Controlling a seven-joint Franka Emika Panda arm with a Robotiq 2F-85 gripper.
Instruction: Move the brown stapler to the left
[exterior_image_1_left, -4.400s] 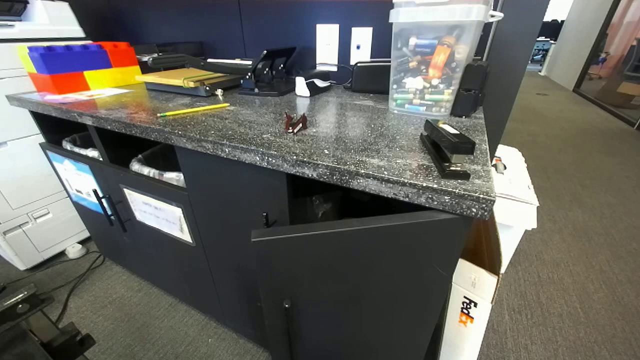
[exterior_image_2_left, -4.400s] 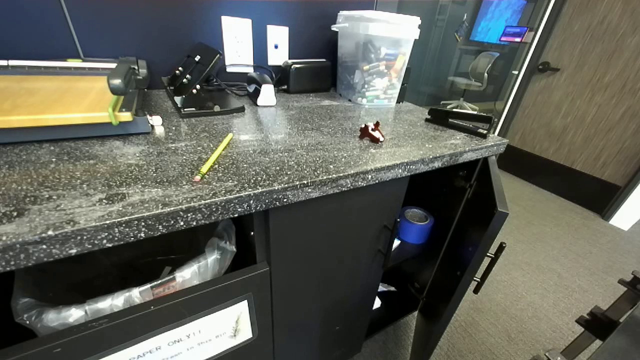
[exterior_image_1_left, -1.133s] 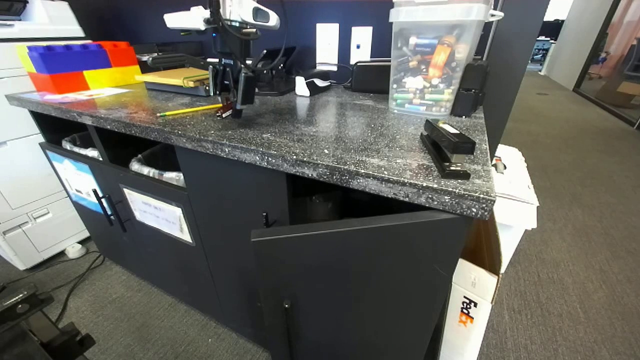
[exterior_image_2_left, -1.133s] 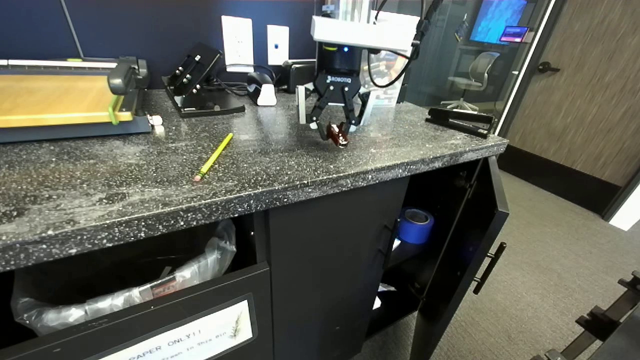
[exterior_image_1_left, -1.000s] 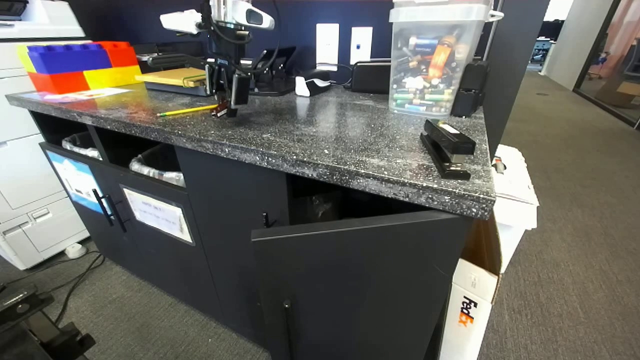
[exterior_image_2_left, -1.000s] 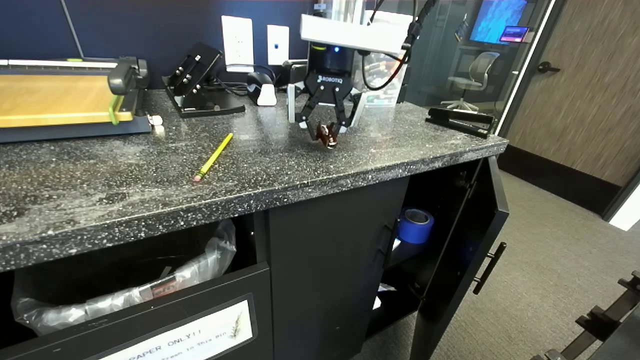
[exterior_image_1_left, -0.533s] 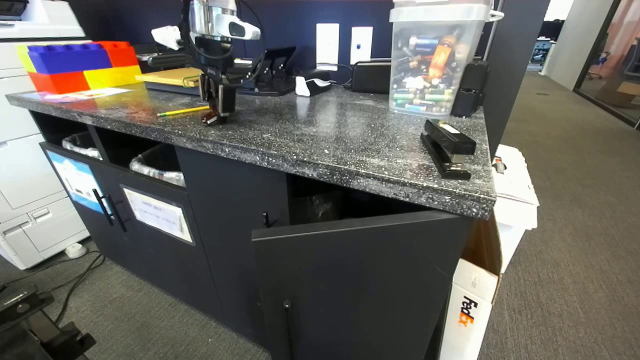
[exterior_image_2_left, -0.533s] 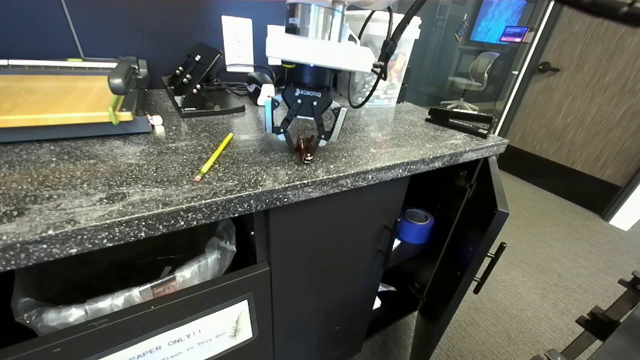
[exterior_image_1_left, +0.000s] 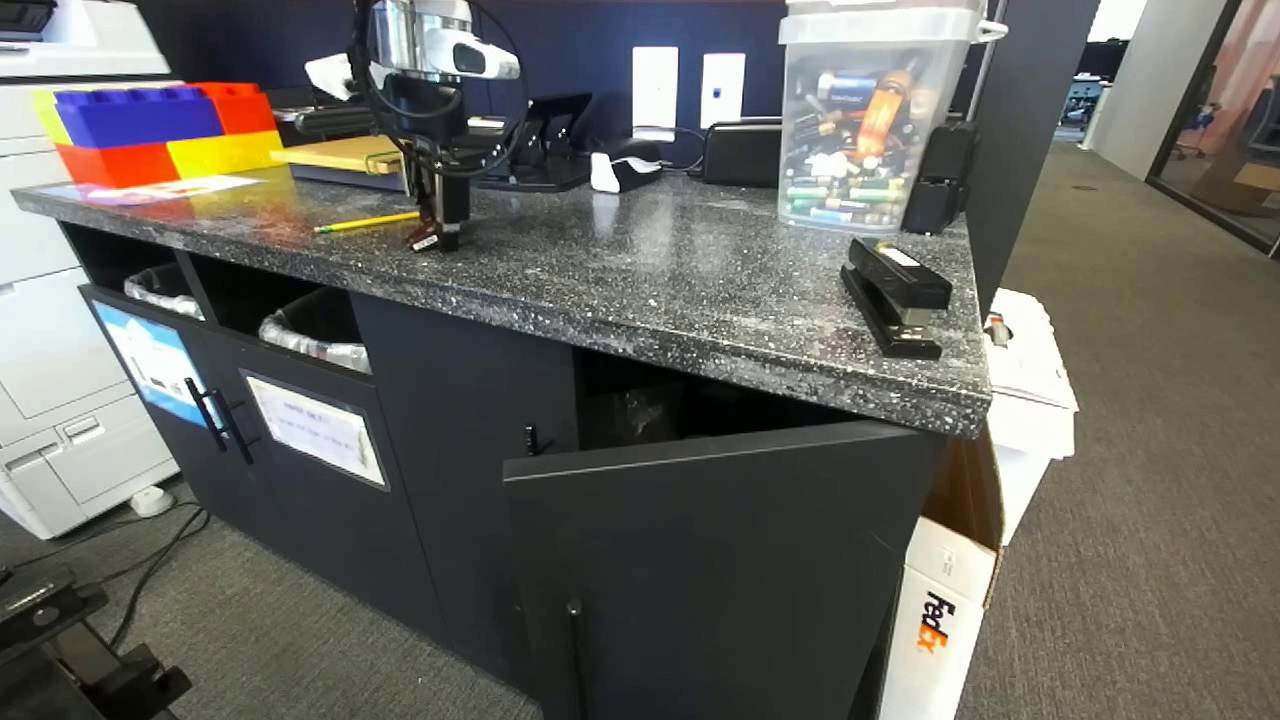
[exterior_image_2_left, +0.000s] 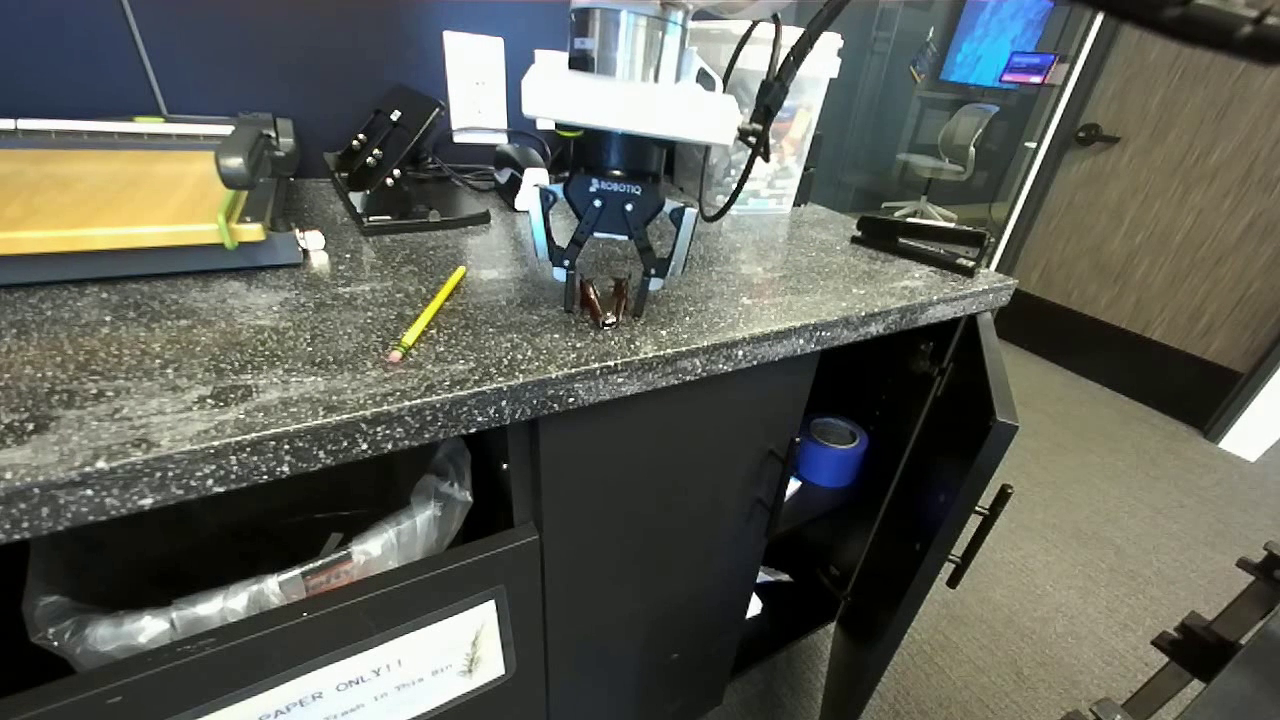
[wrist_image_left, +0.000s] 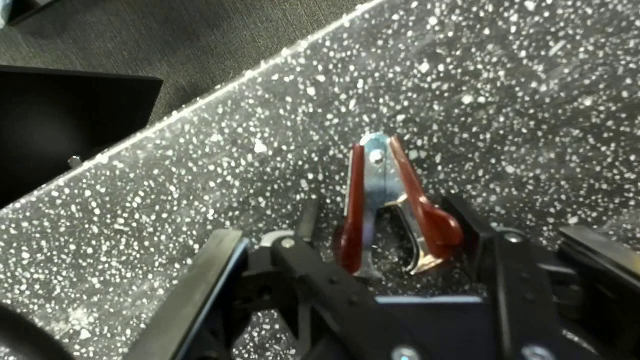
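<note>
The brown stapler (exterior_image_2_left: 619, 300) is a small, claw-like piece with two reddish-brown arms and shiny metal between them. It rests on the speckled counter near the front edge, its hinged end toward that edge. My gripper (exterior_image_2_left: 605, 306) reaches down around it, the fingers parted on both sides. In the wrist view a gap separates the stapler's left arm (wrist_image_left: 355, 210) from the left finger (wrist_image_left: 308, 220). The right finger stands close to the other arm; whether they touch I cannot tell. An exterior view shows the stapler (exterior_image_1_left: 424, 240) partly behind the fingers.
A yellow pencil (exterior_image_2_left: 428, 314) lies left of the gripper, with a paper trimmer (exterior_image_2_left: 120, 200) farther left. Behind stand a black stand (exterior_image_2_left: 400, 170) and a clear bin of batteries (exterior_image_1_left: 850, 130). A black stapler-like device (exterior_image_1_left: 895, 295) sits at the counter's right end.
My gripper carried the stapler leftward and toward the front edge, then down onto the counter. In the last half second the fingers spread apart and the stapler's arms sprang wider.
</note>
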